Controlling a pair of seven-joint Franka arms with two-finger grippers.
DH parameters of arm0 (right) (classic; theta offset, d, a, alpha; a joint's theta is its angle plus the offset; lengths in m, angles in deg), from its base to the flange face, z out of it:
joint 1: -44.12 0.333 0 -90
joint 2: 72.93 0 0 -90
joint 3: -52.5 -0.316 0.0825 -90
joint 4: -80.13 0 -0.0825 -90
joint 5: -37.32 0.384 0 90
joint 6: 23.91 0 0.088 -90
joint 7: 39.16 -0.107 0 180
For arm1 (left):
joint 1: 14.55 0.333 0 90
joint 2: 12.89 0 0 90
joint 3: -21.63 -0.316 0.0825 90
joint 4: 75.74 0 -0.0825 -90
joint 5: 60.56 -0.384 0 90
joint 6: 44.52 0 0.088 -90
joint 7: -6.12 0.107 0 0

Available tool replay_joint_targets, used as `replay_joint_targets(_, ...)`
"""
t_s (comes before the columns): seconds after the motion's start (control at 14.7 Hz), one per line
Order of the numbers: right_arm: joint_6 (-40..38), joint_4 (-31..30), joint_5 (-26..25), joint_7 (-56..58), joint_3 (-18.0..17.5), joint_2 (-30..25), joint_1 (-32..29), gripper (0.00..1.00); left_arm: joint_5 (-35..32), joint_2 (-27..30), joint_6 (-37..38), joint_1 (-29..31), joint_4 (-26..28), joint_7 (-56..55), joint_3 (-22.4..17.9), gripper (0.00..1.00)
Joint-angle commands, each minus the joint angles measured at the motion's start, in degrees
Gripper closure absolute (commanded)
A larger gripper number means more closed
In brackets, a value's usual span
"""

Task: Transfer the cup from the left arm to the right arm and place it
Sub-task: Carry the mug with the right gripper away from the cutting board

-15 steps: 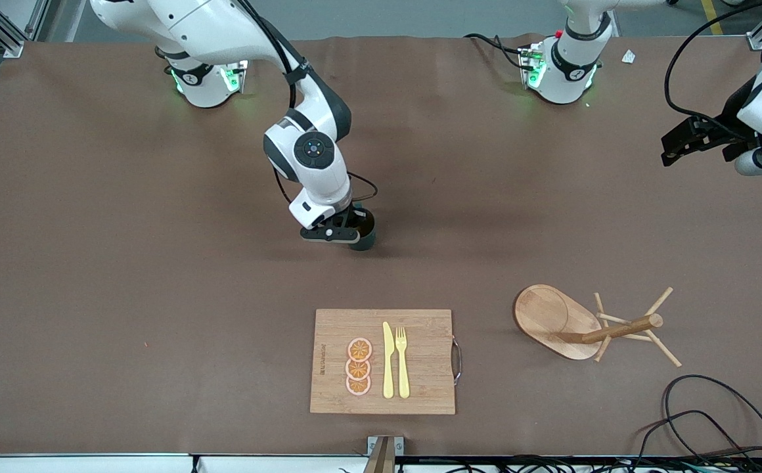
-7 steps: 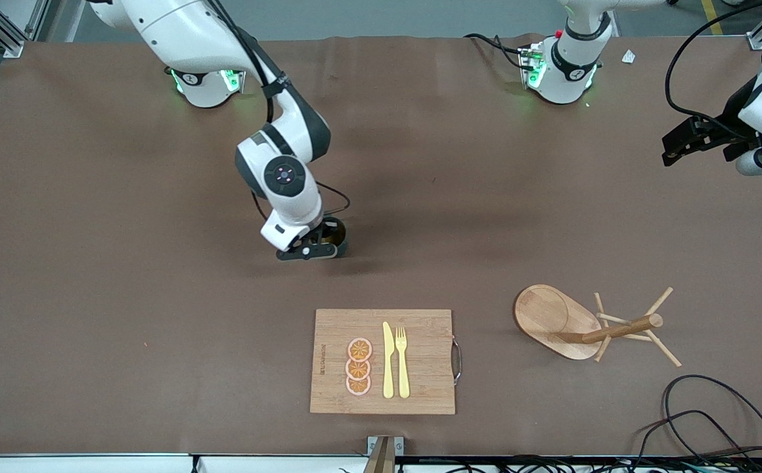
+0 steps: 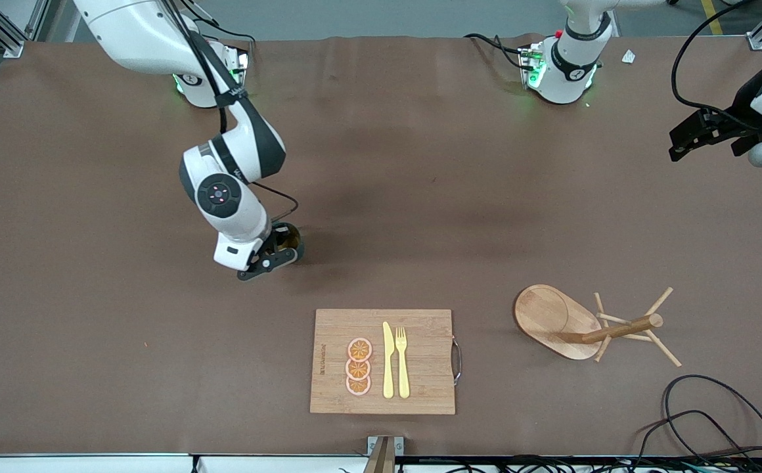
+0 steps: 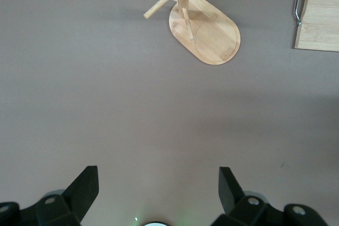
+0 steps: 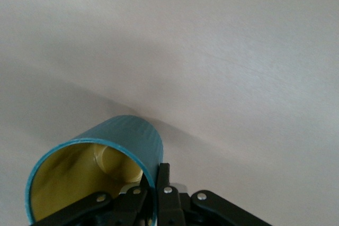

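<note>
Front view: my right gripper (image 3: pixel 274 255) is up over bare table, toward the right arm's end, clamped on the cup (image 3: pixel 290 240), which my wrist mostly hides. My left gripper (image 3: pixel 690 138) waits up at the left arm's end of the table. The cutting board (image 3: pixel 420 368) carries three orange slices (image 3: pixel 358 366), a knife (image 3: pixel 388 360) and a fork (image 3: pixel 402 361); the wooden peg rack (image 3: pixel 591 325) stands beside it.

Left wrist view: my left fingers (image 4: pixel 85 189) stand wide apart, nothing between them, rack (image 4: pixel 204 22) in sight.

Right wrist view: only here the grip shows; my fingers (image 5: pixel 164 197) pinch the teal cup's (image 5: pixel 122 146) rim, its yellowish inside empty
</note>
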Motion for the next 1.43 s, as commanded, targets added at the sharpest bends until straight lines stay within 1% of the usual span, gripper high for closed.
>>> replay_joint_targets(0.0, 0.87, -8.15, -0.57, 6.48, -0.91, -6.93, -3.78, 1.00, 0.18, 0.35, 0.93, 0.61, -0.63, 0.10, 0.08, 0.00)
replay_joint_targets(0.14, 1.14, -10.36, -0.57, 14.99, -0.91, -9.22, -7.29, 1.00, 0.09, 0.27, 1.02, 0.61, -0.90, 0.53, -0.01, 0.00)
replay_joint_targets(0.2, 1.23, -10.98, -0.57, 20.26, -0.91, -9.92, -10.01, 1.00, 0.09, 0.35, 1.10, 0.87, -0.90, 0.80, -0.01, 0.00)
replay_joint_targets(0.34, 1.84, -11.95, -0.57, 30.46, -0.91, -10.02, -15.20, 1.00, 0.00, 0.35, 1.02, 1.13, -0.98, 0.80, 0.08, 0.00)
replay_joint_targets(0.48, 5.25, -14.05, -0.66, 38.03, -0.74, -9.93, -18.11, 1.00, 0.09, 0.53, 1.45, 1.13, -0.98, 0.72, -0.01, 0.00)
replay_joint_targets(0.68, 9.56, -14.41, -0.57, 52.51, -0.91, -8.79, -25.84, 1.00, 0.18, 0.53, 1.72, 1.13, -0.98, 0.54, 0.16, 0.00)
replay_joint_targets(0.89, 9.84, -14.15, -0.57, 65.54, -0.83, -8.09, -27.97, 1.00, 0.18, 0.53, 1.81, 1.05, -0.90, 0.89, 0.43, 0.00)
replay_joint_targets(1.02, 10.02, -12.84, -0.66, 72.92, -0.83, -5.99, -29.80, 1.00, 0.18, 0.53, 1.81, 1.13, -0.98, 1.15, 0.43, 0.00)
replay_joint_targets(1.09, 10.02, -11.87, -0.57, 75.66, -0.91, -4.32, -31.03, 1.00, 0.18, 0.53, 1.90, 1.13, -1.07, 1.07, 0.52, 0.00)
replay_joint_targets(1.36, 9.84, -11.60, -0.66, 80.42, -0.83, -3.26, -31.13, 1.00, 0.26, 0.53, 1.81, 1.05, -1.42, 0.80, 0.60, 0.00)
